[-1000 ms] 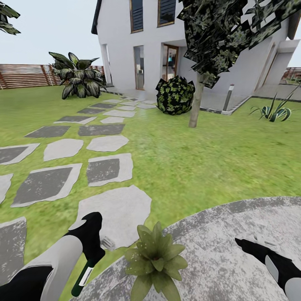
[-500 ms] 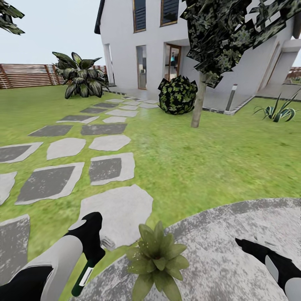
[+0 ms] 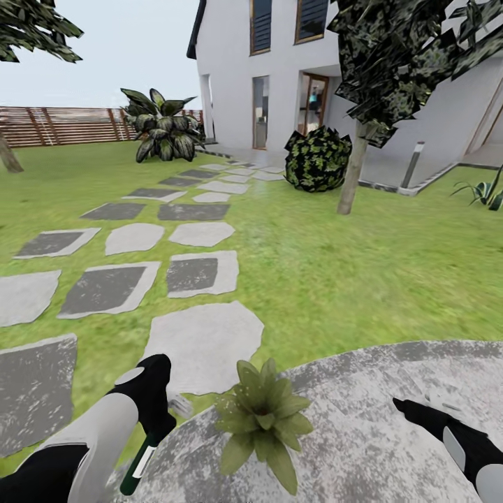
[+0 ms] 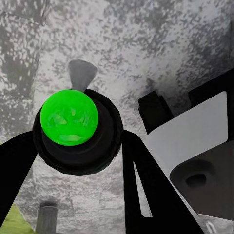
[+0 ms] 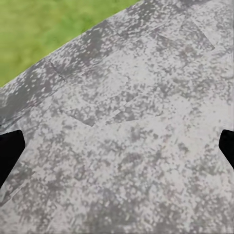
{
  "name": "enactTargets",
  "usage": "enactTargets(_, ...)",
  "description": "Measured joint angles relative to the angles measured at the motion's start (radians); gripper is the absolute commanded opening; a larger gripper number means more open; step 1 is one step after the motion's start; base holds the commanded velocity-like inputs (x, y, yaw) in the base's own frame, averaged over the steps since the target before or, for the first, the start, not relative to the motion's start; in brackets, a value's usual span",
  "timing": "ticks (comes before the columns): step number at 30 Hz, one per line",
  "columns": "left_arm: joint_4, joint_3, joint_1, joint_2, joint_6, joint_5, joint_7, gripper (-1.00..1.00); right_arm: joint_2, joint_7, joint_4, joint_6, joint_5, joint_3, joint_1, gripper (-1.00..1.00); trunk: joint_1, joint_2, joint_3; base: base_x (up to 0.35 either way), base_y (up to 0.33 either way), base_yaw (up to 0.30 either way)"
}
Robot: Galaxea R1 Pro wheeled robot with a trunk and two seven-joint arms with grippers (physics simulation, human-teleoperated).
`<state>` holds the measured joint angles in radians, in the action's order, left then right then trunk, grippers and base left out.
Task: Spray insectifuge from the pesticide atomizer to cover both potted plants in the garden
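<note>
The left claw (image 3: 155, 419) grips the pesticide atomizer (image 3: 137, 464) beside a potted plant (image 3: 263, 419); the right claw (image 3: 412, 405) is open over the patio (image 3: 377, 433).

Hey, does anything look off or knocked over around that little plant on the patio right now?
Nothing stands out. The plant sits upright at the patio edge, leaves intact. The left gripper holds the atomizer with its base pointing downward, no spill visible.

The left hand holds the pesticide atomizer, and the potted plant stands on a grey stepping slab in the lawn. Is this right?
Not quite. The left hand holds the pesticide atomizer, but the potted plant stands at the edge of the round paved patio, not on a stepping slab. The head view shows it.
</note>
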<state>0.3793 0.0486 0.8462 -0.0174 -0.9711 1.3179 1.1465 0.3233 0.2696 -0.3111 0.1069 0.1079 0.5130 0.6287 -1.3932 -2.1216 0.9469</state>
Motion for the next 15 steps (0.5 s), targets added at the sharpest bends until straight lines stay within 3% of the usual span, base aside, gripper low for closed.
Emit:
enactTargets(8, 0.0, 0.0, 0.0, 0.0, 0.0, 0.0, 0.001, -1.0, 0.0, 0.0, 0.0, 0.0, 0.001, 0.0, 0.0, 1.0, 0.0, 0.0, 0.0, -0.013, -0.337, 0.049)
enactTargets(15, -0.001, 0.0, 0.0, 0.0, 0.0, 0.0, 0.001, -1.0, -0.001, -0.001, 0.0, 0.0, 0.001, 0.0, 0.0, 1.0, 0.0, 0.0, 0.003, -0.117, -0.237, 0.215)
